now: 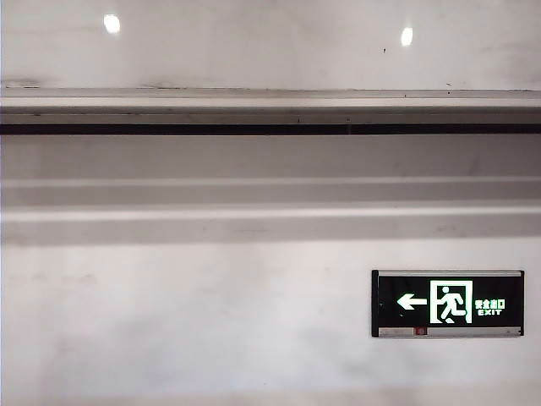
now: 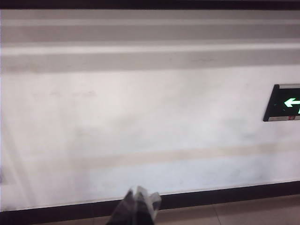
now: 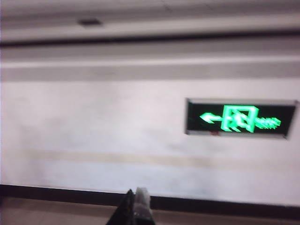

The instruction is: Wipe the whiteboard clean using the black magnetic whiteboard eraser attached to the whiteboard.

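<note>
Both arms are low and level, each wrist camera looking straight out at the wall (image 2: 140, 117) with only the fingertips in its picture. The left gripper (image 2: 137, 206) shows as a dark and pale pair of tips pressed together with no gap between them, holding nothing, in front of the black skirting strip (image 2: 234, 196) where wall meets floor. The right gripper (image 3: 135, 206) is likewise closed, its tips together and empty; that picture is blurred. Neither gripper appears in the exterior view.

The whiteboard (image 1: 254, 51) fills the upper part of the exterior view, glossy, with two round ceiling lights reflected in it. Its long axis runs horizontally, and the silver-grey tray (image 1: 270, 103) runs along its lower edge from side to side. The eraser is in none of the three views, so its position relative to the grippers cannot be told.

The exit sign (image 1: 447, 303) hangs on the wall below the tray, towards the right.
</note>
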Controlling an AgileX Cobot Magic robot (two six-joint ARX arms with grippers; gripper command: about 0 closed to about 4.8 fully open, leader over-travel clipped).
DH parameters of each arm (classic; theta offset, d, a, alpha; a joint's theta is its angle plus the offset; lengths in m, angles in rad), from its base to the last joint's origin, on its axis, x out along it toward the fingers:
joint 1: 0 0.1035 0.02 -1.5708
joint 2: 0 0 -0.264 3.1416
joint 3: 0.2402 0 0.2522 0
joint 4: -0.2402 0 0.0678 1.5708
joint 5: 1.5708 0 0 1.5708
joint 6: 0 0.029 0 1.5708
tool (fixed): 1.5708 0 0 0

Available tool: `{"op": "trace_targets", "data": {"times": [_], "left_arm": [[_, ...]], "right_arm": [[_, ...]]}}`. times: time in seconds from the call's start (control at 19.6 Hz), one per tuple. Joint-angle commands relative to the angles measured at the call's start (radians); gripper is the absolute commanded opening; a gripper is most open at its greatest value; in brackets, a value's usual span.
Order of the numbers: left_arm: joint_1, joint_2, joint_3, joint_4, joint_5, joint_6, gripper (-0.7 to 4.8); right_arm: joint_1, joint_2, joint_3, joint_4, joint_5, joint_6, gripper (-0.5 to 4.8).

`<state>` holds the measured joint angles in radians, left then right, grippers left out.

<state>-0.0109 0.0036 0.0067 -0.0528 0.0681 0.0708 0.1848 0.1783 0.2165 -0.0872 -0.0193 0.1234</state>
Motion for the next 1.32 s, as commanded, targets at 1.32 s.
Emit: {"op": "trace_targets", "data": {"times": [1.32], "left_arm": [[0.002, -0.001, 0.0, 0.008, 0.0, 0.0, -0.05]], "right_arm": [[-0.158, -0.177, -0.209, 0.114, -0.026, -0.1, 0.0]]}}
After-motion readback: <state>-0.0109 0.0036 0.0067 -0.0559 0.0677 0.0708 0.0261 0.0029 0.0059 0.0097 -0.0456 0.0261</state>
